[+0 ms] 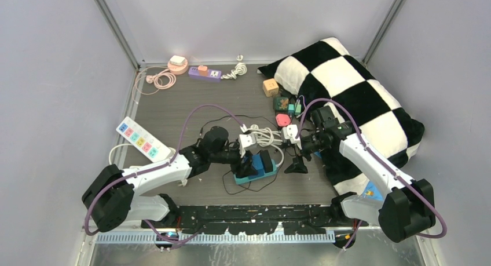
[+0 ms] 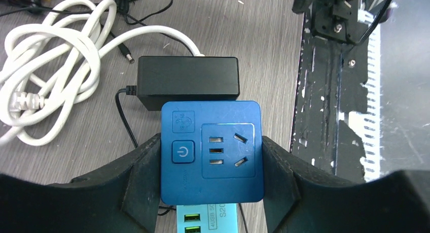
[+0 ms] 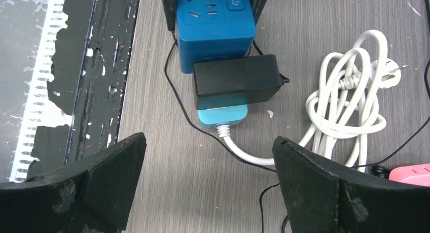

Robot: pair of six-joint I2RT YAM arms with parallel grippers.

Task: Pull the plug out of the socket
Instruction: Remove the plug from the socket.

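The black adapter plug [image 3: 236, 80] is seated on the light-blue power strip [image 3: 223, 114], at the strip's cord end. Its body lies flush on the strip's top with no gap showing, so as far as the views tell, the pull itself has not been made. Right beside it on the same strip, touching it, stands a dark blue cube socket [image 2: 212, 152], which is also plugged in. The left gripper [image 2: 211, 159] has its jaws pressed against two opposite sides of the cube, pinching it. I judge this to be the brace that keeps the strip down, though the cube could equally be the piece meant to come off; the views do not settle that. The right gripper [image 3: 208, 141] hangs above the table [image 3: 203, 192] just beyond the strip's cord end, jaws spread wide and holding nothing, clear of the adapter. So one hold is in place, and what seems left is to bring the free gripper over the adapter, close on its sides and draw it straight up off the strip. From the strip's cord end its white cord [image 3: 350, 106] lies in a loose knotted coil on the table. A thin black lead [image 2: 121, 116] trails from the adapter alongside the strip. A pink item [image 3: 411, 172] lies beyond the coil, farther from the strip.
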